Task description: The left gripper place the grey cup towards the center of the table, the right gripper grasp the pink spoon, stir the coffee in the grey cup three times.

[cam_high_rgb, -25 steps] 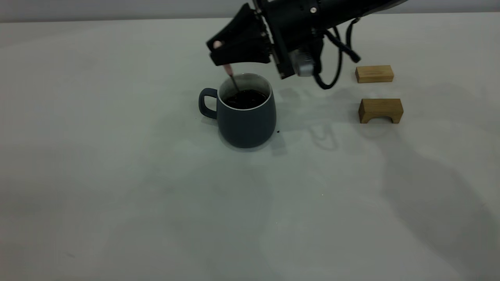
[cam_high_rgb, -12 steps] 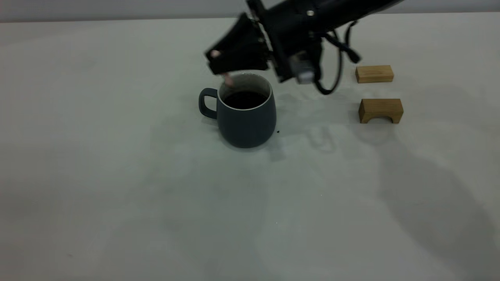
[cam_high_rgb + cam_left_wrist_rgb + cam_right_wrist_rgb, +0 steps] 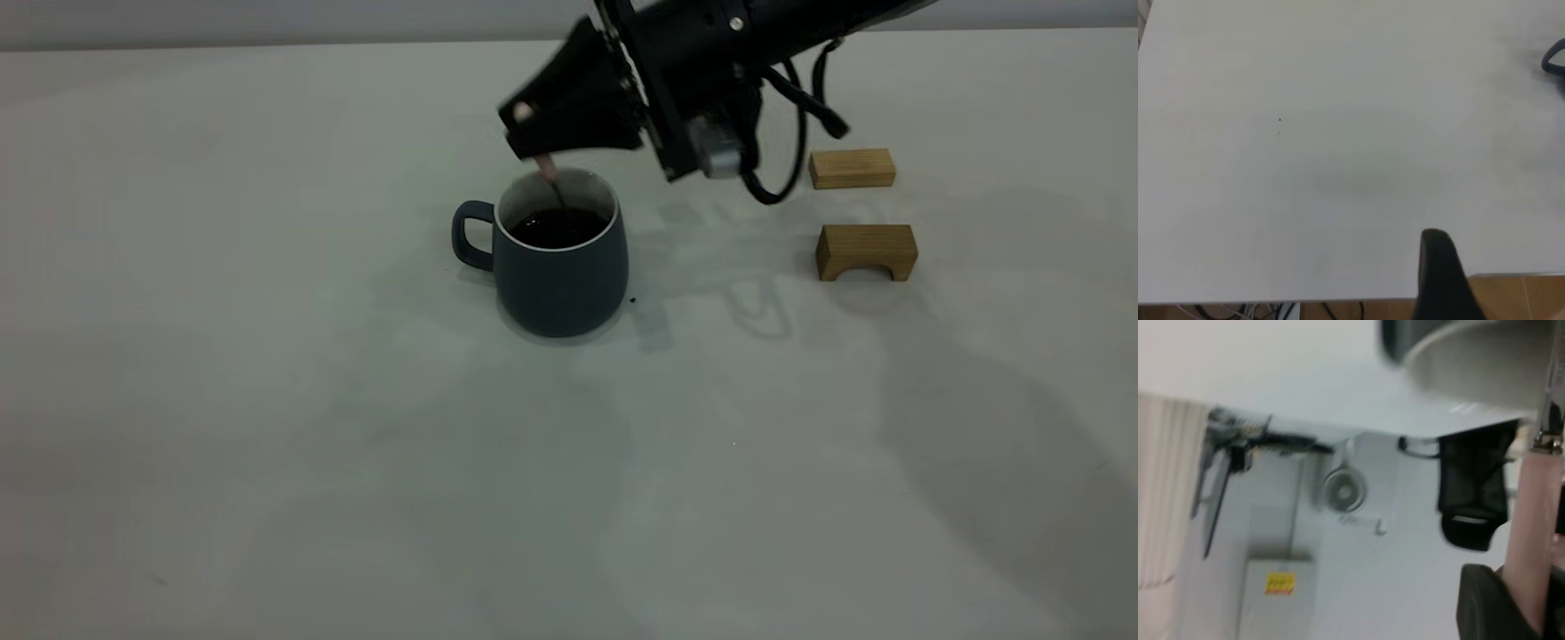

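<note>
The right end effector (image 3: 526, 133) hangs just above the far rim of the grey cup (image 3: 560, 267), pinching the pink spoon (image 3: 544, 164) by its handle; the metal neck slants down inside the rim into the coffee (image 3: 558, 227). The cup stands upright near the middle of the surface (image 3: 267, 400), handle toward the left arm's side. The step in hand appears to be the stirring. To do it well, keep the pinch firm so the spoon does not twist, hold the bowl submerged, and trace small circles well inside the white inner wall; a stroke that pushes the neck against the rim could tip or slide the cup, since nothing is steadying it. Keep the wedge-shaped fingers above rim height so that they do not strike the rim. The coffee level sits a little below the rim, so a moderate pace should avoid slopping. Room for motion is generous: the surface around the cup is open on the near and left sides, and the two wooden blocks (image 3: 852, 168) (image 3: 866, 252) lie well apart on the right arm's side, below its looped cables. The left end effector (image 3: 1441, 273) is parked over the surface edge, far from the cup; its fingers are spread.
</note>
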Controlling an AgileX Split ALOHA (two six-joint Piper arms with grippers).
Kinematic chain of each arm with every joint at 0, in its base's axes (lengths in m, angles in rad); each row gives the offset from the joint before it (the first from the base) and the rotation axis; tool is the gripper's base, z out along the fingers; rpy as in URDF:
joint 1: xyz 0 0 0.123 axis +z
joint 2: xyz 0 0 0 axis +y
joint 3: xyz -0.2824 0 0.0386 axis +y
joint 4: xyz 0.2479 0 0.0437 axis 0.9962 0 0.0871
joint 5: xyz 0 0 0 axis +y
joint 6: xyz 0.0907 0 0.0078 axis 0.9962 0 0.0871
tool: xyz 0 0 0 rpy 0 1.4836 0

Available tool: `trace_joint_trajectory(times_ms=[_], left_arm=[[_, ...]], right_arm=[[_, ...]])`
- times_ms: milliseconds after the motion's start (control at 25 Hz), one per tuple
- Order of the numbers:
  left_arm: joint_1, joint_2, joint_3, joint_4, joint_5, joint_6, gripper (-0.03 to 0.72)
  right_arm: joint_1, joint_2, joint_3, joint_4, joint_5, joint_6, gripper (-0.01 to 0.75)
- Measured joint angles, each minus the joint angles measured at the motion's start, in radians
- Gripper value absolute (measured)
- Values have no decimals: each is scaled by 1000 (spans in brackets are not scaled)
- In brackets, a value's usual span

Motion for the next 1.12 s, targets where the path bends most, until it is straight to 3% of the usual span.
trace_joint_trajectory(times_ms=[280,400,520,720,840,960,1120], left_arm=[[0,0,0,0,0,0,505],[0,0,0,0,0,0,505],[0,0,0,0,0,0,505],[0,0,0,0,0,0,505],[0,0,0,0,0,0,505],[0,0,0,0,0,0,505],[0,0,0,0,0,0,505]], right_arm=[[17,-1,0,-81,7,11,145],[27,-1,0,-96,7,1,184],[27,-1,0,-129,5,-2,311],[27,-14,0,-207,4,-6,598],[27,-71,0,-268,4,-8,702],[27,-178,0,-368,7,11,719],[27,-375,0,-588,19,105,661]])
